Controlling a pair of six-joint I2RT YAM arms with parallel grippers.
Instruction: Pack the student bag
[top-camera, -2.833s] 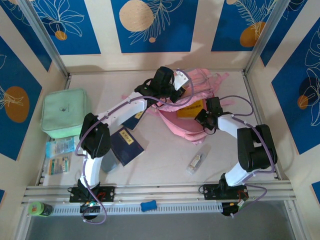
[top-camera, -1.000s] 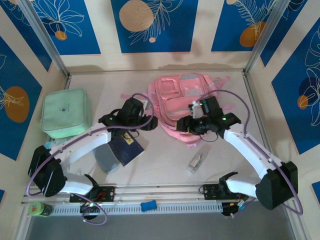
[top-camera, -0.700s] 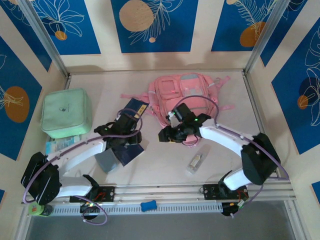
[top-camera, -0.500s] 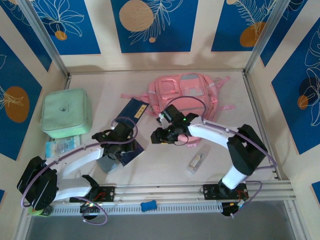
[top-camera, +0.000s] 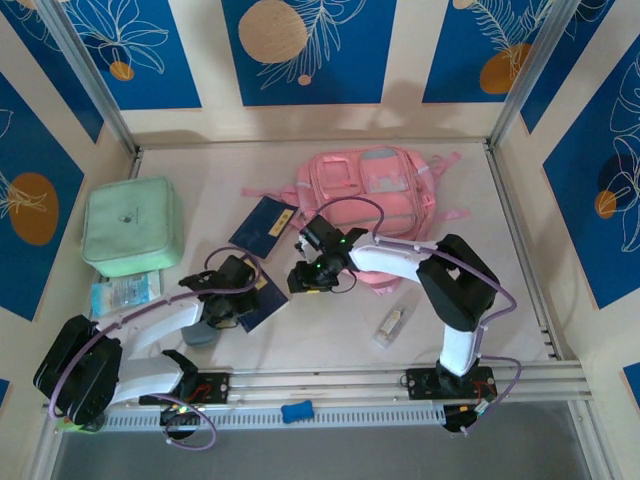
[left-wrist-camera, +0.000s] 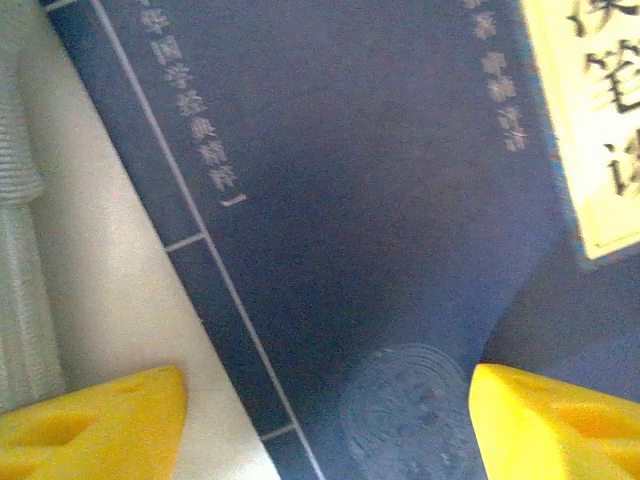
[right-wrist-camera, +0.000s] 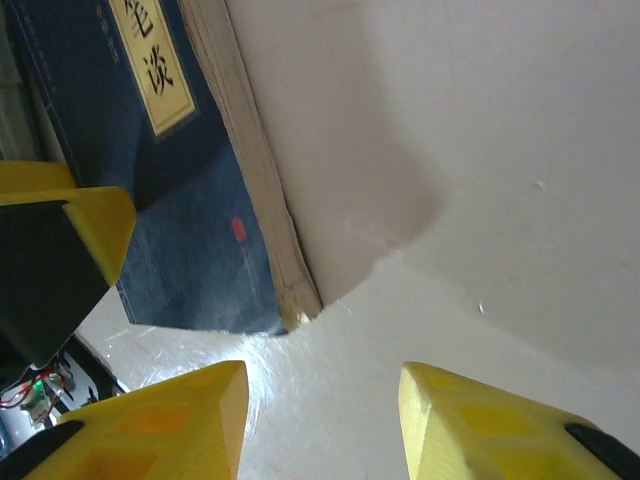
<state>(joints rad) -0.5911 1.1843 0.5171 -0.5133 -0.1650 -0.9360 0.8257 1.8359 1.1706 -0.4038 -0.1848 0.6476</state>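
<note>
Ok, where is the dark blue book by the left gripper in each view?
Top external: the dark blue book, lower left of centre, under the left gripper.
Left wrist: book across the middle.
Right wrist: book at upper left.
Shared landmark: its yellow title label, in both wrist views.

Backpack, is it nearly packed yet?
Not nearly. What's inside the pink backpack can't be seen. Neither gripper holds anything: the left gripper hovers open over a blue book, the right gripper is open near a book's corner. That book, another blue book, the green case and small packets still lie on the table.
</note>
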